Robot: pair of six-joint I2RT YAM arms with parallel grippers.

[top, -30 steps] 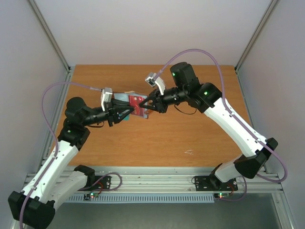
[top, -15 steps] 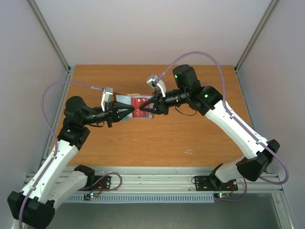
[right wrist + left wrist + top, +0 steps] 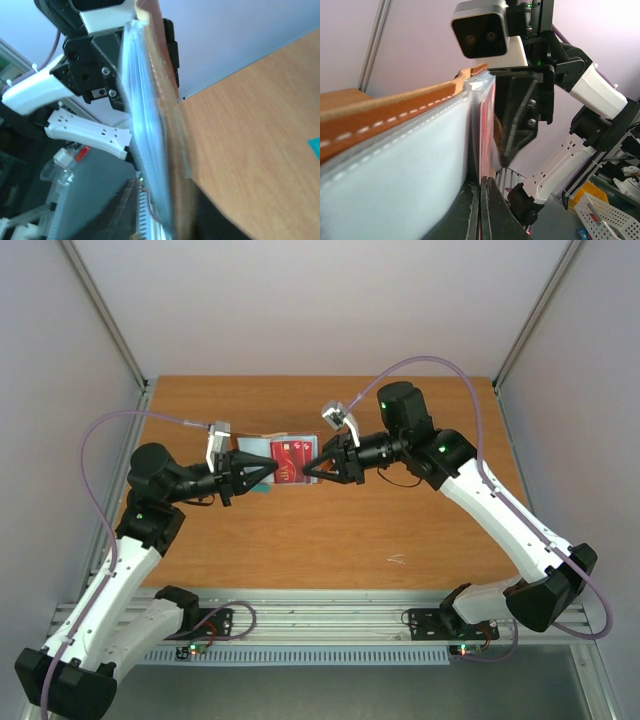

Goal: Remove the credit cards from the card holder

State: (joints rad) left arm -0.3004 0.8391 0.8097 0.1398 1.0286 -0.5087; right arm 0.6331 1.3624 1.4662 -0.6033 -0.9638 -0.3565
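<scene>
The taupe-brown card holder (image 3: 262,448) hangs open in the air between my two grippers, above the middle back of the table. A reddish card (image 3: 291,458) shows in it, face up. My left gripper (image 3: 272,472) is shut, and the left wrist view shows its fingers (image 3: 480,200) pinching the thin red card edge (image 3: 487,130) beside the pale lining (image 3: 395,165). My right gripper (image 3: 308,471) is closing on the holder's opposite edge; the right wrist view shows the brown leather and clear sleeves (image 3: 155,100) running into its blurred jaws. A teal card corner (image 3: 315,145) lies on the table.
The orange-brown table (image 3: 400,520) has metal frame posts at its back corners and white walls around it. A small pale scrap (image 3: 397,560) lies front right. Each arm's cable loops above it.
The right gripper has drawn back to the right, and the left gripper has risen slightly. The holder has turned flatter, and more of the red card faces up.
</scene>
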